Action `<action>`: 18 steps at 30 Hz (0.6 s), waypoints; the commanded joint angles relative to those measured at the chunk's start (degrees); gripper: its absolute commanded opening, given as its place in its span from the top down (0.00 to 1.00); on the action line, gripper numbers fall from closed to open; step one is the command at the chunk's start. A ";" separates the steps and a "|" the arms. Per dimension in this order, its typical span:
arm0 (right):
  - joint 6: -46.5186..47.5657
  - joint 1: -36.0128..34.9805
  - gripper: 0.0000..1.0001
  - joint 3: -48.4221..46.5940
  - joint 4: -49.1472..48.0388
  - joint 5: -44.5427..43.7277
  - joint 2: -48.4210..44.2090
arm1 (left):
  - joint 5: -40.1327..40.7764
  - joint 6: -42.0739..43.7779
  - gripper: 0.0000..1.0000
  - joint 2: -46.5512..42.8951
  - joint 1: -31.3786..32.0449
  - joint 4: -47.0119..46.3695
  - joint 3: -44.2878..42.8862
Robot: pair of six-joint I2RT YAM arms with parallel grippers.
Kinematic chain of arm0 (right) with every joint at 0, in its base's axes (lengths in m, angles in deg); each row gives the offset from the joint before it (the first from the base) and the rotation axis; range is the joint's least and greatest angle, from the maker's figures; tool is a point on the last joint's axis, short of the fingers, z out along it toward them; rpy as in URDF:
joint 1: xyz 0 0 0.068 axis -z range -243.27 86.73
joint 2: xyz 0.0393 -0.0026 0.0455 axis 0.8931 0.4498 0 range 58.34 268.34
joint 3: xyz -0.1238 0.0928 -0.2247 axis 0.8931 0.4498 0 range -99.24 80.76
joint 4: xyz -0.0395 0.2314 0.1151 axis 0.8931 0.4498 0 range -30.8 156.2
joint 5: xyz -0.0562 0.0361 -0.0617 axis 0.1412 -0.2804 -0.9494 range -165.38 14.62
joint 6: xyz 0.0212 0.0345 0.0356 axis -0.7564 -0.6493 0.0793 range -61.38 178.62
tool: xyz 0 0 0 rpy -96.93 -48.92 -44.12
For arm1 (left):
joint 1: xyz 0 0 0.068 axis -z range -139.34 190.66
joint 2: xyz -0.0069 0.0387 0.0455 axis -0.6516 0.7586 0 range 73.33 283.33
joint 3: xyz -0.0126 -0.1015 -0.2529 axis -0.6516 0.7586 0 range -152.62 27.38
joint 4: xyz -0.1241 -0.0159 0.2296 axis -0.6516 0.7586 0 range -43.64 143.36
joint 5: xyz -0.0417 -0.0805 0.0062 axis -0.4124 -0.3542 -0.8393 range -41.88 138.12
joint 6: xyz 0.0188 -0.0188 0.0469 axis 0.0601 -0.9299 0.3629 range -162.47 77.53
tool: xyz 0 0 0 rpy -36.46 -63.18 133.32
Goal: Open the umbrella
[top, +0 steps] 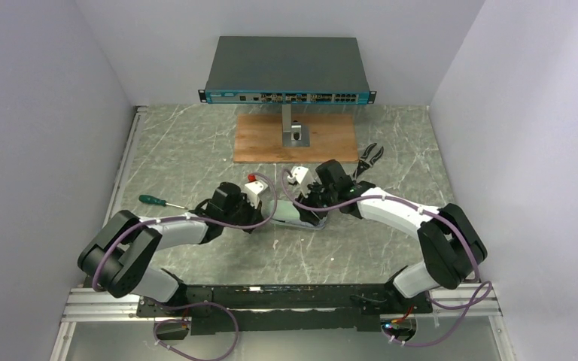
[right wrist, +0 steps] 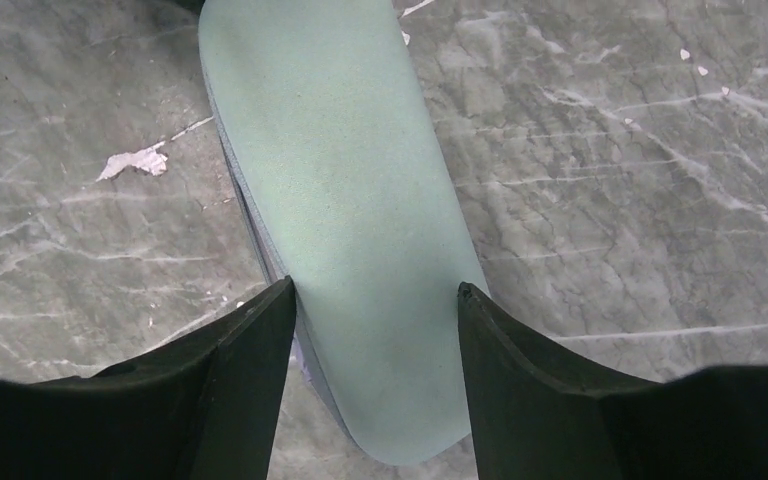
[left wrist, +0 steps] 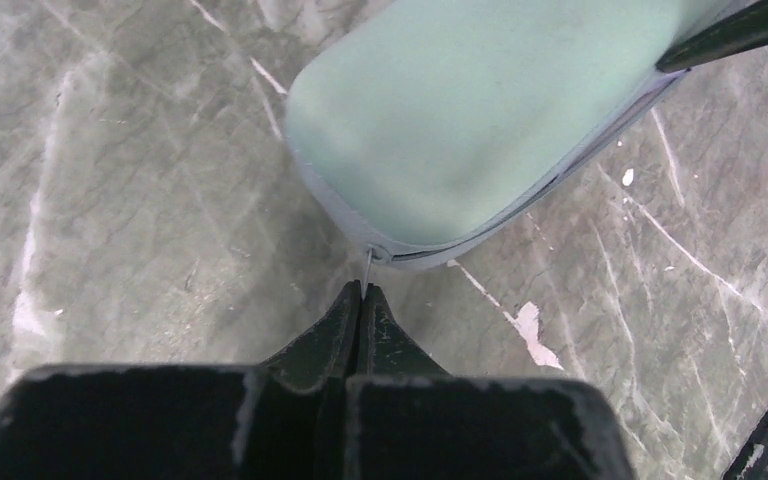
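- Case (left wrist: 480,110), pale grey-green and oval, lies flat on the marble table (left wrist: 110,200). The umbrella shows in no view — judged to be zipped inside.
- Left gripper (left wrist: 362,292): jaws pressed together, pinching the thin metal zip pull (left wrist: 368,265), which sticks out of the case's rounded end just ahead of the tips.
- Right gripper (right wrist: 375,290): jaws spread, straddling the case towards its other end, one fingertip at each long side. Whether they press on the shell cannot be told.
- Step in hand, as judged: unzip the case so the umbrella can come out.
- Right jaws should close firmly on the shell before the left arm pulls, or the case will likely slide along with the pull.
- Left arm should draw the pull along the zip seam (left wrist: 560,180), following its curve round the end rather than tugging straight away from the case — an off-line tug may jam the slider or strip the pull from the tips.
- Hold on the pull looks thin and shallow, so a slow, steady draw suits it.
- One right finger sits beside the seam and may need to shift before the slider reaches it.
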 commanded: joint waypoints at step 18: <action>37.05 -5.35 0.61 12.16 -0.89 0.19 -4.61 | -2.26 10.48 1.00 8.55 -4.80 1.25 -11.95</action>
